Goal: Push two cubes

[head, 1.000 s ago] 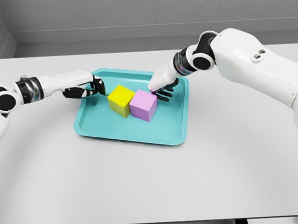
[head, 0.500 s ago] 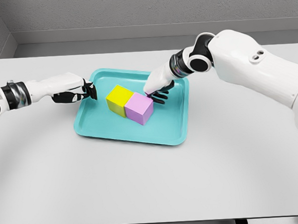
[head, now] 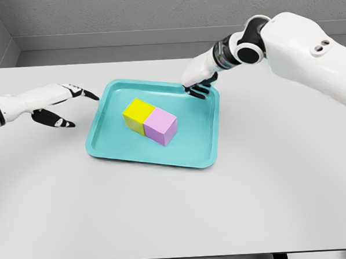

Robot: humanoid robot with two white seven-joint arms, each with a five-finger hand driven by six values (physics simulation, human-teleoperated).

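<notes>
Your widest surface is the tabletop (head: 177, 204), a flat, matte, pale grey slab running up to a grey wall. On it, left of the middle, sits a teal tray (head: 112, 141), a shallow rounded rectangle with a smooth raised rim and a faint gloss. Inside the tray you have two cubes standing touching, face to face, near its centre: the yellow cube (head: 138, 114) on the left and the pink cube (head: 161, 128) to its right and a little nearer you. Both are plain, sharp-edged, evenly coloured blocks resting flat on the tray floor.

Your right robot hand (head: 198, 87) comes in from the upper right on a smooth white arm; its dark fingers point down over the tray's far right rim, apart from the pink cube, and grip nothing. Your left robot hand (head: 55, 104) hovers over the tabletop just left of the tray, fingers spread and extended, holding nothing, clear of both cubes.
</notes>
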